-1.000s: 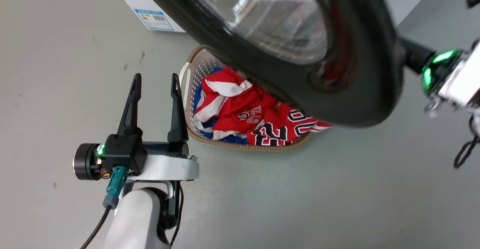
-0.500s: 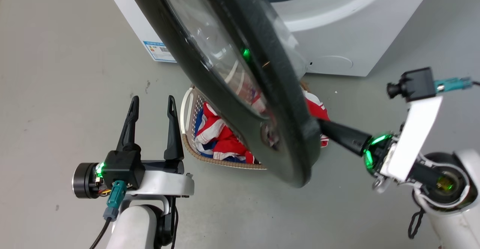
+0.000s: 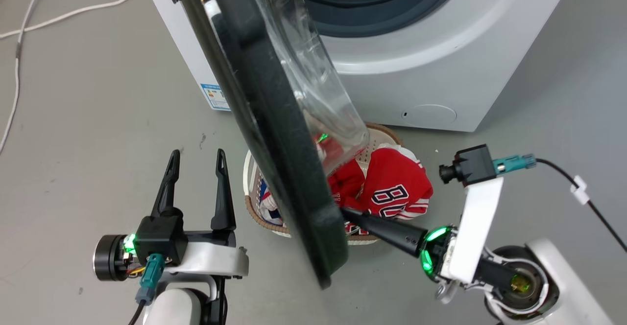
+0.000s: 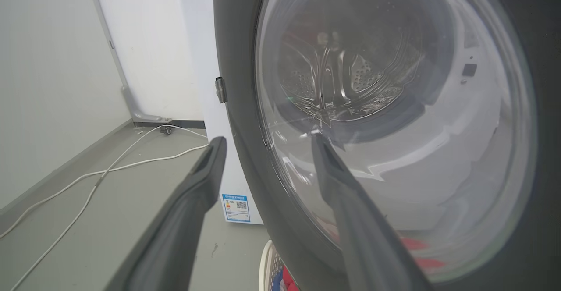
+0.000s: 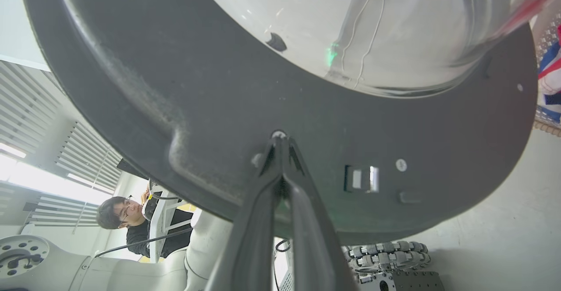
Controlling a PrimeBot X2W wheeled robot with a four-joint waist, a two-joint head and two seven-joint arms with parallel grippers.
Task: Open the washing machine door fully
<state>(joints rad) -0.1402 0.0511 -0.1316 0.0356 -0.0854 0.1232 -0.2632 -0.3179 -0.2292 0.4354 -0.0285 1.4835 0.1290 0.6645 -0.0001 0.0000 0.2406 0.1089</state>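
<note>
The washer (image 3: 441,70) stands on the floor, its door (image 3: 264,134) swung out edge-on above a basket (image 3: 248,188) of red clothes. The right claw (image 5: 278,141) is pinched narrow, its 2 tips against the door's inner rim. The left claw (image 3: 197,154) is spread wide, near the door's outer face.

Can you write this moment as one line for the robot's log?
washing machine door: partly open | right claw: shut, tips against door's inner face | left claw: open, apart from door
</note>
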